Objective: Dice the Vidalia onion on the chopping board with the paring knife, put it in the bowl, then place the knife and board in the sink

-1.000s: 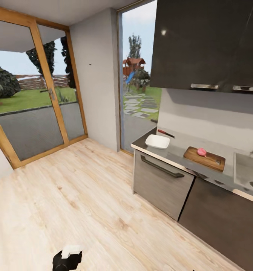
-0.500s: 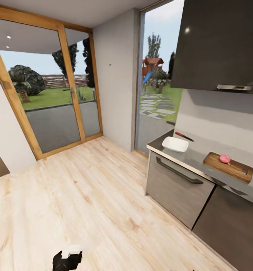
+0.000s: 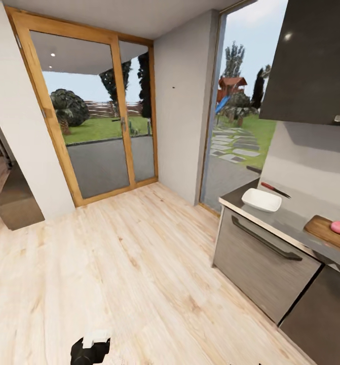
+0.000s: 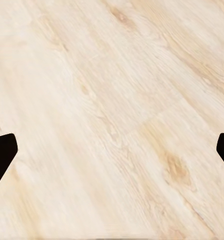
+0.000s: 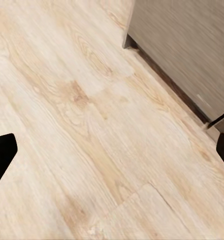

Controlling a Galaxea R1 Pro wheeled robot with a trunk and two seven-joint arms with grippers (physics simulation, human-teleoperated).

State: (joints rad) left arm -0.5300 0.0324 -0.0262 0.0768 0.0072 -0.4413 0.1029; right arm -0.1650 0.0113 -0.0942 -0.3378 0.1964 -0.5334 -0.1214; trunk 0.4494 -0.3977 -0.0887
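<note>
The view has been swung left: the onion (image 3: 339, 227), on the board (image 3: 323, 229), is pushed to the right edge, so dicing is delayed. Both grippers (image 4: 112, 150) (image 5: 112, 150) are spread wide, empty.

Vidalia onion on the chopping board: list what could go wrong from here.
1. The round Vidalia onion sits loose on the chopping board and could roll when the cut starts.
2. The paring knife lies behind the bowl, so a reach for it may knock the bowl.
3. The board sits at the head view's right edge, so aiming may suffer.
</note>
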